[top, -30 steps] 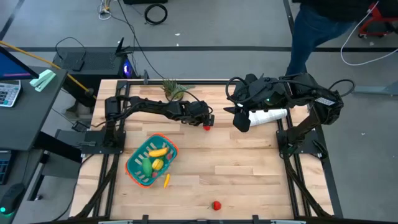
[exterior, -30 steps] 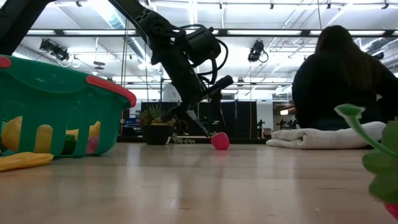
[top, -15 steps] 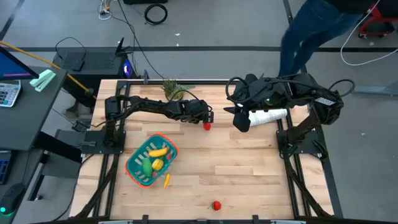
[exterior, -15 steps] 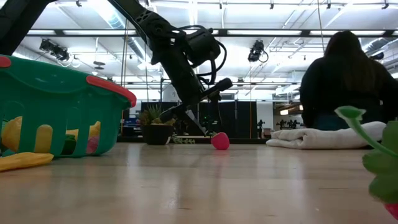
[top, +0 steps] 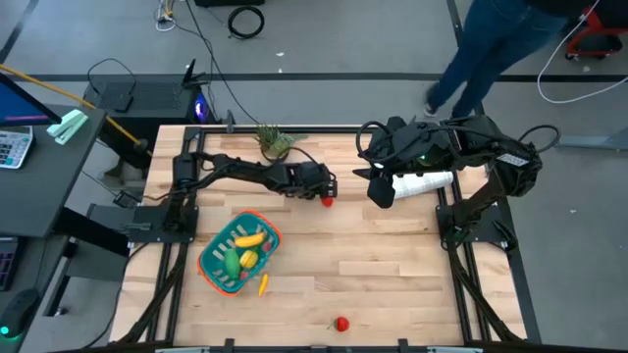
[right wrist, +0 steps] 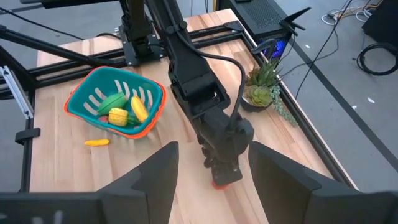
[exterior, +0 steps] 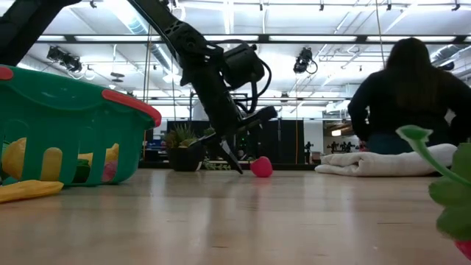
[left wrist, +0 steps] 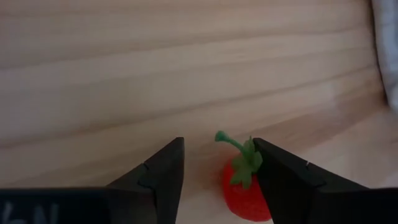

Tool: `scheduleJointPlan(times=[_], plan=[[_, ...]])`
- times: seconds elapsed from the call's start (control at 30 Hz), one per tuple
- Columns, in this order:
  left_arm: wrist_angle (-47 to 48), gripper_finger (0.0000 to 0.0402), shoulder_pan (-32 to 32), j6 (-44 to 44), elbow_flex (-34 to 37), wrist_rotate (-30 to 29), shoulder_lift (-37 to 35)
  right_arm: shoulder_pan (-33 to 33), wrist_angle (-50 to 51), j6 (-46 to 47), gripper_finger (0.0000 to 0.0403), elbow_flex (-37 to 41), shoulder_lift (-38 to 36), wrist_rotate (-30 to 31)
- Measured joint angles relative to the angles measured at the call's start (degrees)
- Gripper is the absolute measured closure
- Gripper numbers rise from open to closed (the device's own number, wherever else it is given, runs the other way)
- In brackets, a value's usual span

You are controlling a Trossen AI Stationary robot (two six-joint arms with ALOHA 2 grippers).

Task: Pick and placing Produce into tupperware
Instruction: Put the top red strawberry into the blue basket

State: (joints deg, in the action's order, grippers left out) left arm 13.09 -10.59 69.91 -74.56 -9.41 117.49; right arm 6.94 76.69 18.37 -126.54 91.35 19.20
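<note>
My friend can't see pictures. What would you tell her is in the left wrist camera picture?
A small red toy strawberry with a green stem lies on the pale wooden table, between the two dark fingers of the left gripper. The fingers stand apart, one on each side, with the berry close against one of them. A strip of white cloth shows at the picture's edge.

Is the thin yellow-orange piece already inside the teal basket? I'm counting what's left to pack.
No, the thin yellow-orange piece lies on the table just outside the teal basket's orange rim.

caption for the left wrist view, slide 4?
Left tool open around a red toy strawberry on the wooden table, fingers not yet closed on it.
</note>
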Motion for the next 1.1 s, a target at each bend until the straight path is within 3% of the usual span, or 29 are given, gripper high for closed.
scheduleJointPlan(times=[0.3,0.57,0.8,1.0,1.1], plan=[[-3.0,0.0212,0.1,-0.07,-0.01,0.0,0.02,0.0,0.0,-0.09,0.0199,0.0,-0.02,0.01],[-3.01,0.0244,0.62,-0.11,-0.02,0.01,0.02,0.0,0.0,-0.46,0.0199,0.0,-0.02,0.02],[-3.01,0.03,1.18,-2.45,-0.02,0.0,0.03,0.0,0.0,-0.48,0.0199,0.0,-0.02,0.02],[-4.26,0.0383,1.24,-5.83,-0.02,0.0,0.04,0.0,0.0,-0.5,0.0199,0.0,-0.02,0.02],[-5.67,0.0391,1.44,-6.63,-0.02,0.0,0.03,0.0,0.0,-0.5,0.0199,0.0,-0.02,0.02]])
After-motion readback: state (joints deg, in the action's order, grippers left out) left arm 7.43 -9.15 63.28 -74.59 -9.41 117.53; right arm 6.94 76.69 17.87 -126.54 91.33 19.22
